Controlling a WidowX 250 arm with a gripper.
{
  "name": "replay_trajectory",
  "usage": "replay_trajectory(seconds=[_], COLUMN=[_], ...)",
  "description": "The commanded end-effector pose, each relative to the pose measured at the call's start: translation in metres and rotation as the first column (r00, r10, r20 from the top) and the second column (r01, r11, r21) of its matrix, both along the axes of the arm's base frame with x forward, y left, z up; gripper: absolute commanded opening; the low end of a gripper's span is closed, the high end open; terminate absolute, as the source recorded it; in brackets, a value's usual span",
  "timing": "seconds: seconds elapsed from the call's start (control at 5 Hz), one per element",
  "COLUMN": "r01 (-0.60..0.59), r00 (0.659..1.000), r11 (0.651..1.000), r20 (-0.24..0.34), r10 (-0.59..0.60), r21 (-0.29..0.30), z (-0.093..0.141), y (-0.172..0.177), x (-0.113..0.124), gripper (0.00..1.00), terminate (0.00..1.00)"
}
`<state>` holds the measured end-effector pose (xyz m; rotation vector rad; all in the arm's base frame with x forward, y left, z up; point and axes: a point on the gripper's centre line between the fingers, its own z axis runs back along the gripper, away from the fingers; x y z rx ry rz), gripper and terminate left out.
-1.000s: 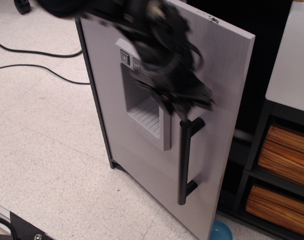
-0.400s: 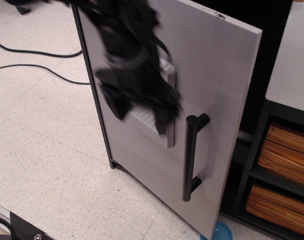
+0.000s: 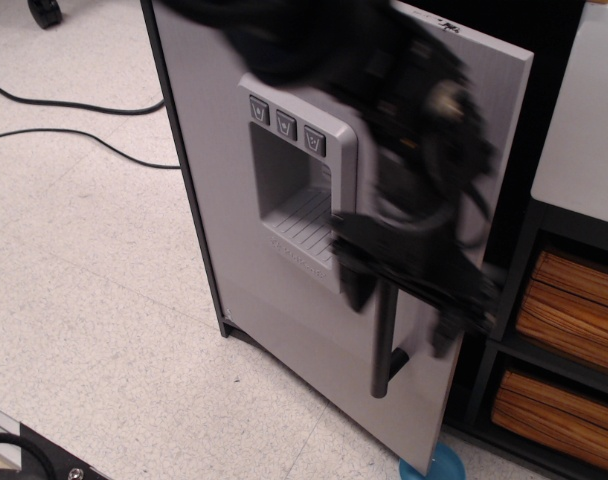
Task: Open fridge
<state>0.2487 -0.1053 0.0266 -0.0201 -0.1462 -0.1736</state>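
The fridge door [image 3: 274, 330] is grey brushed and stands ajar, its free right edge swung out from the black cabinet [image 3: 544, 60]. The three-button dispenser recess [image 3: 294, 200] is in plain view. The black bar handle [image 3: 384, 350] runs vertically near the door's right edge; only its lower half shows. My gripper [image 3: 399, 305] is motion-blurred in front of the handle's upper half. It looks open, with one finger [image 3: 354, 288] left of the bar and the other to its right. Whether they touch the bar is not clear.
A black shelf unit with wood-coloured drawers [image 3: 574, 300] and a pale grey top [image 3: 589, 130] stands close on the right. Black cables [image 3: 84, 140] lie on the speckled floor at left. A blue disc [image 3: 429, 462] sits under the door's lower corner.
My gripper swung from in front of the dispenser, right and down onto the handle. The door's free edge has moved slightly further right.
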Motion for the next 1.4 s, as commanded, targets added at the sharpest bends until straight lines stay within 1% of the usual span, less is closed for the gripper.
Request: replay_trajectory(seconds=[0.0,0.2,0.4,0.6,0.8,1.0,1.2], r01=[0.071,0.074,0.062,0.001,-0.045,-0.078,-0.126], r00=[0.994,0.994,0.991,0.989,0.986,0.978,0.967], r11=[0.997,0.997,0.998,0.999,0.999,0.997,0.990], r20=[0.080,0.087,0.120,0.148,0.161,0.193,0.230], r10=[-0.069,-0.071,-0.059,0.004,0.049,0.074,0.108], r21=[-0.014,-0.026,-0.026,-0.037,-0.030,0.011,0.066], z=[-0.020,-0.025,-0.024,-0.017,-0.012,-0.008,-0.008], y=[-0.056,-0.078,-0.088,-0.076,-0.053,-0.033,-0.005], x=[0.037,0.056,0.080,0.110,0.121,0.120,0.112], gripper=[1.00,1.00,1.00,1.00,1.00,1.00,1.00], terminate=[0.00,0.00,0.00,0.00,0.00,0.00,0.00])
